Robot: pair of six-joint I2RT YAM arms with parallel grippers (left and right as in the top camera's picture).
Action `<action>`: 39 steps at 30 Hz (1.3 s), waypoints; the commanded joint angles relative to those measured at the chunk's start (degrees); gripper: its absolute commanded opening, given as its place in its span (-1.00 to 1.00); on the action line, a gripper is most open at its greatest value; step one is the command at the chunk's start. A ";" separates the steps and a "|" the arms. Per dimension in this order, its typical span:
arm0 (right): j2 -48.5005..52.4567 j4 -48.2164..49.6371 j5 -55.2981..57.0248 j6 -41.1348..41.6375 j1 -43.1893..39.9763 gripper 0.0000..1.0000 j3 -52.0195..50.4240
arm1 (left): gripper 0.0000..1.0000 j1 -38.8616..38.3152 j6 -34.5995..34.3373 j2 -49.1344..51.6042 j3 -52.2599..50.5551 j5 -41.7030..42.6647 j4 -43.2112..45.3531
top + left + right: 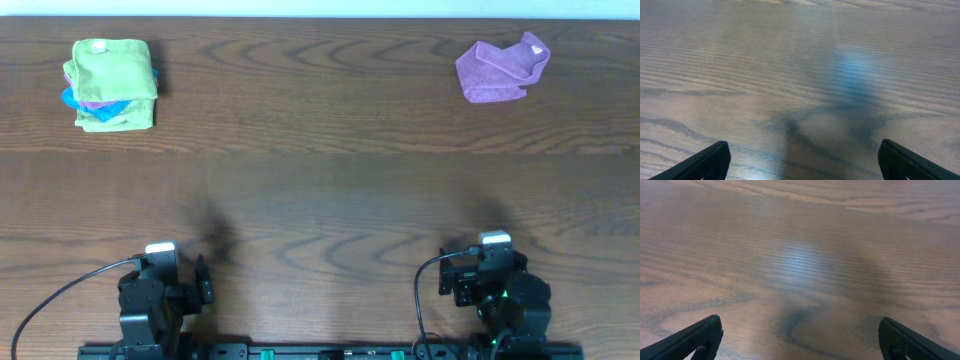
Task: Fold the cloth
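The purple cloth [497,70] lay crumpled at the far right of the table [320,180], one corner flipped up toward the back edge. At the far left sat a stack [110,84] of folded cloths, green on top, with purple and blue edges showing beneath (and another green layer at the bottom). Both were well apart from the arms, which sat at the near edge.

The left gripper [802,157] hung over bare wood with its fingers [705,162] spread wide, nothing between them. The right gripper [800,335] was the same: fingers [695,337] far apart at the frame's lower corners, only wood grain and a soft glare patch in the gap. Neither claw touched any cloth.
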 commanded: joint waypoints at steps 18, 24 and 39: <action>-0.63 0.22 1.40 1.95 -0.48 0.99 -0.81 | 0.90 0.11 1.46 -0.44 -0.50 -1.49 -3.65; -0.63 0.22 1.40 1.95 -0.48 0.98 -0.81 | 0.91 0.11 1.46 -0.44 -0.50 -1.49 -3.65; -0.63 0.22 1.40 1.95 -0.48 0.98 -0.81 | 0.91 0.11 1.46 -0.44 -0.50 -1.49 -3.65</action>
